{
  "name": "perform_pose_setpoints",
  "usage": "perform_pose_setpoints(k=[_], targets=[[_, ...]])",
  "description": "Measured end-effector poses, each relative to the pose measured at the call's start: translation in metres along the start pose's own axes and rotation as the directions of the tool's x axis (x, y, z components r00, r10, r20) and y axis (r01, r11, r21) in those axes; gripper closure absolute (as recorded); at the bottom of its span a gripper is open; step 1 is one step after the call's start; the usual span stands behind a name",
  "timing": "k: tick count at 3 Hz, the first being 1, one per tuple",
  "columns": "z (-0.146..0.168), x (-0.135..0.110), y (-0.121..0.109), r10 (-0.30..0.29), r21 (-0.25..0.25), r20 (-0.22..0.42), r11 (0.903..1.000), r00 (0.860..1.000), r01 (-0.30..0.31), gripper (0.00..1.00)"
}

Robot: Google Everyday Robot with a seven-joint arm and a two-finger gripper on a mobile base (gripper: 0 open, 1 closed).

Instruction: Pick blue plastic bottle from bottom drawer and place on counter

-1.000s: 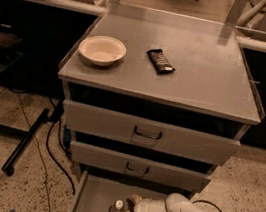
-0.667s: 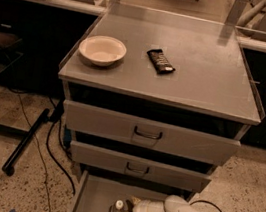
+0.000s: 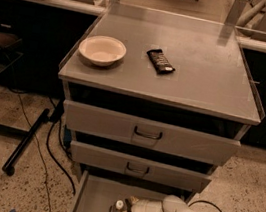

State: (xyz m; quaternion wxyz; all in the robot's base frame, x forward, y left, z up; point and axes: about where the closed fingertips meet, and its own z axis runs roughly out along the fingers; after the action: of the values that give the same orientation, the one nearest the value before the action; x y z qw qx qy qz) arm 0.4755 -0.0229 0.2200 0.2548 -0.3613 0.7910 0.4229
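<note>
Blue plastic bottle (image 3: 117, 208) stands upright in open bottom drawer (image 3: 92, 197) | tool (image 3: 122, 211) low in drawer, spread around bottle, seems not pinching yet | left: grasp, lift, placing on tabletop (image 3: 199, 73)

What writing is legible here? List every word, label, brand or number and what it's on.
On the dark wrapper on the counter: pale print, too blurred to read.
On the blue plastic bottle in the bottom drawer, beside the tool: any label too small to read.
On the bowl: no text.
Nothing legible anywhere.
</note>
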Motion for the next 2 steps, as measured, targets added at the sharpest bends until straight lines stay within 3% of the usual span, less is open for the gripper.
perform_pose_setpoints(k=[2], targets=[[0.0115, 0.0081, 0.0063, 0.044, -0.025, 0.024, 0.9988, 0.999, -0.043, 0.0]])
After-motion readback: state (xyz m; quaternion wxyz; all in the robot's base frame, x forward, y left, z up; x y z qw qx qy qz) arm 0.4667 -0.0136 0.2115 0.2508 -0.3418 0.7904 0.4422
